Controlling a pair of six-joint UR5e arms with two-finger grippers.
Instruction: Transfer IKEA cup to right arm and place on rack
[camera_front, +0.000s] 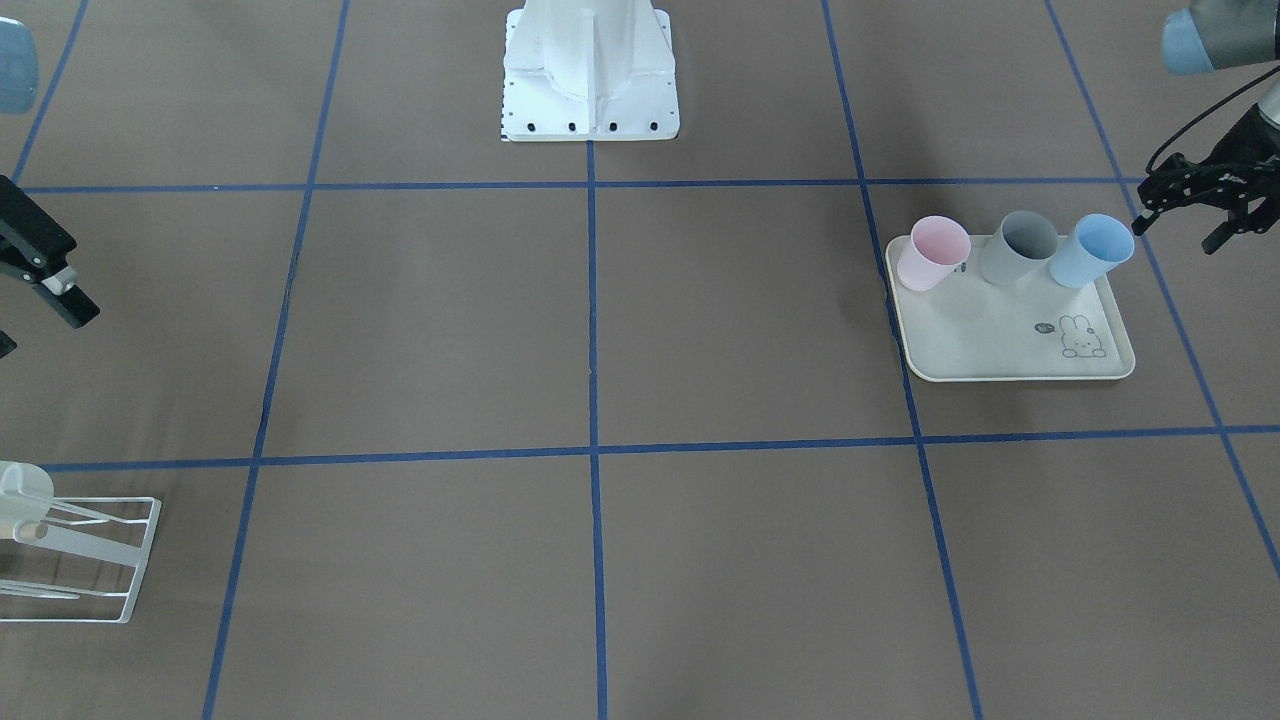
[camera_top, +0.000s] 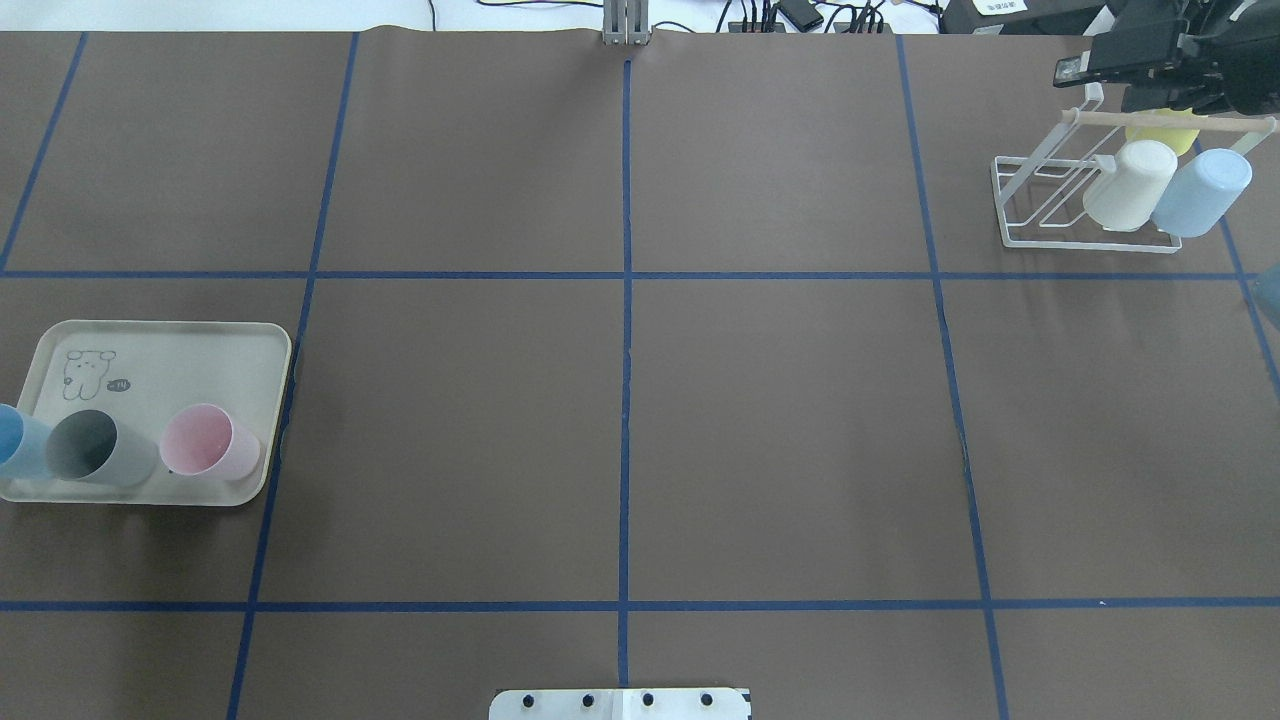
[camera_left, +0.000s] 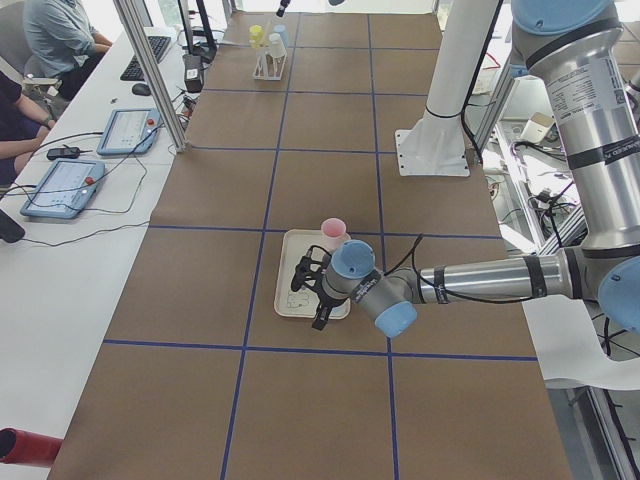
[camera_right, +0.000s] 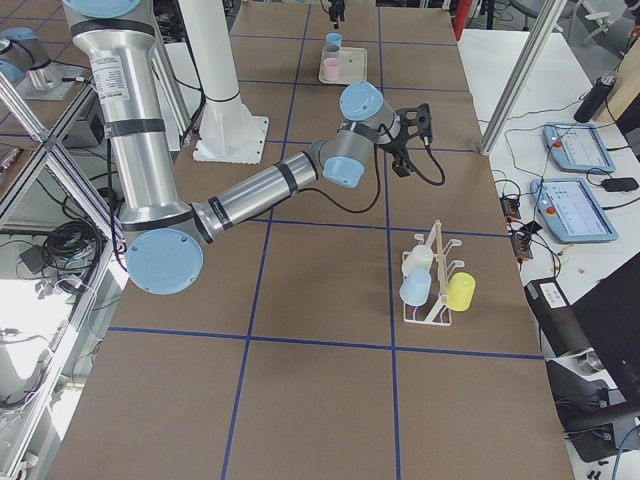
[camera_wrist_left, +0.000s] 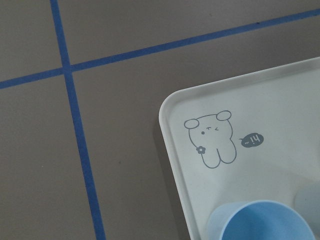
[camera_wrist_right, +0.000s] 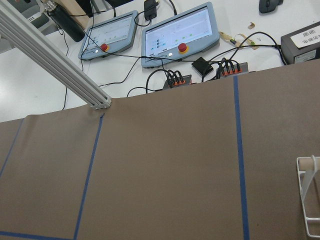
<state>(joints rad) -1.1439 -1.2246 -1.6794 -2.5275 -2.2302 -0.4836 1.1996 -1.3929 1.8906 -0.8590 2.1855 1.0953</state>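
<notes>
Three IKEA cups stand on a cream rabbit-print tray: pink, grey and blue. My left gripper hovers open and empty just outside the tray, beside the blue cup. The left wrist view shows the blue cup's rim at its bottom edge. The white wire rack with a wooden dowel holds a cream cup, a blue cup and a yellow cup. The right arm's gripper hangs open and empty above the table near the rack.
The robot's white pedestal stands at the middle of the table's robot side. Blue tape lines divide the brown table. Beyond the far edge are an aluminium post, cables and control tablets. People sit at the side desk.
</notes>
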